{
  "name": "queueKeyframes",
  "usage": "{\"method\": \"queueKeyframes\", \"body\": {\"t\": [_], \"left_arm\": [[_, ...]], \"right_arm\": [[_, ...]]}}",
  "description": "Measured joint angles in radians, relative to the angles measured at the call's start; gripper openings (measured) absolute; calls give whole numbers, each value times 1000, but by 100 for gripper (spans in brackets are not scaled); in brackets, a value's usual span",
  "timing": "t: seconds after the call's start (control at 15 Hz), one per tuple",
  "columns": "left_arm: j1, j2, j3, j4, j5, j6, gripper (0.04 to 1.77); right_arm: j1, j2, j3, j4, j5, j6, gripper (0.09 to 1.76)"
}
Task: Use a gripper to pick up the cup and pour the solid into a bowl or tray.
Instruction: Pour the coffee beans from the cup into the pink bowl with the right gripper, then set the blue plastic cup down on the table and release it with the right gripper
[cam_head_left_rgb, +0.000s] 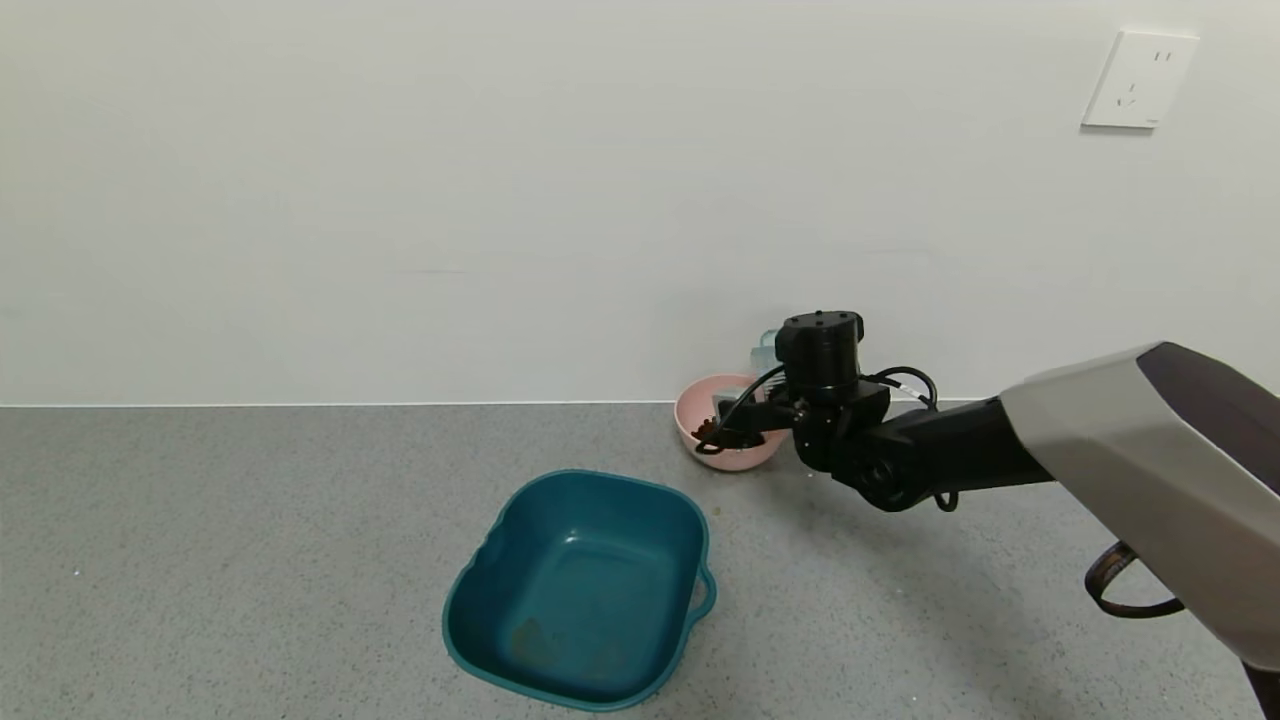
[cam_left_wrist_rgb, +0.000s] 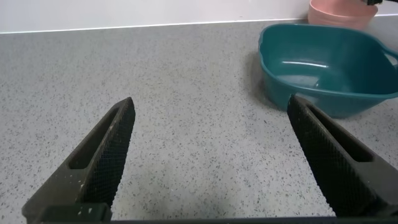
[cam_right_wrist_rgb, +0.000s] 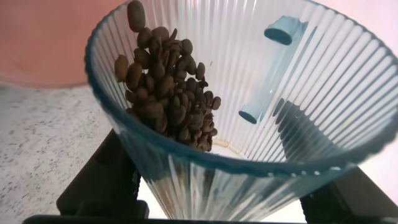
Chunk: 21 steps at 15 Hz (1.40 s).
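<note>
My right gripper (cam_head_left_rgb: 750, 415) is shut on the ribbed blue-teal cup (cam_right_wrist_rgb: 261, 81) and holds it tilted over the pale pink bowl (cam_head_left_rgb: 690, 418) by the back wall. In the head view only a bit of the cup (cam_head_left_rgb: 764, 352) shows behind the wrist. In the right wrist view the brown pellets (cam_right_wrist_rgb: 165, 81) lie in a heap along the cup's lowered wall, reaching its rim, with the bowl (cam_right_wrist_rgb: 43, 37) beyond. My left gripper (cam_left_wrist_rgb: 211, 155) is open and empty, well above the grey table, and is out of the head view.
A larger dark teal squarish tub (cam_head_left_rgb: 585, 590) stands empty on the grey speckled table, in front and to the left of the bowl; it also shows in the left wrist view (cam_left_wrist_rgb: 323, 68). The white wall stands just behind the bowl.
</note>
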Motion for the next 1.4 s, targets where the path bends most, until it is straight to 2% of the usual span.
{"method": "queueKeyframes", "body": {"t": [0.2, 0.47, 1.0, 1.2, 1.4], "left_arm": [[0, 0, 0, 0, 0, 0, 176], [0, 0, 0, 0, 0, 0, 176], [0, 0, 0, 0, 0, 0, 176], [0, 0, 0, 0, 0, 0, 176], [0, 0, 0, 1, 0, 0, 176]], "right_arm": [[-9, -30, 21, -30, 2, 33, 139], [-16, -92, 38, -3, 3, 222, 139], [-53, -267, 86, 172, 7, 664, 139], [-67, -309, 85, 349, 19, 890, 139], [-92, -343, 67, 523, 105, 1157, 139]]}}
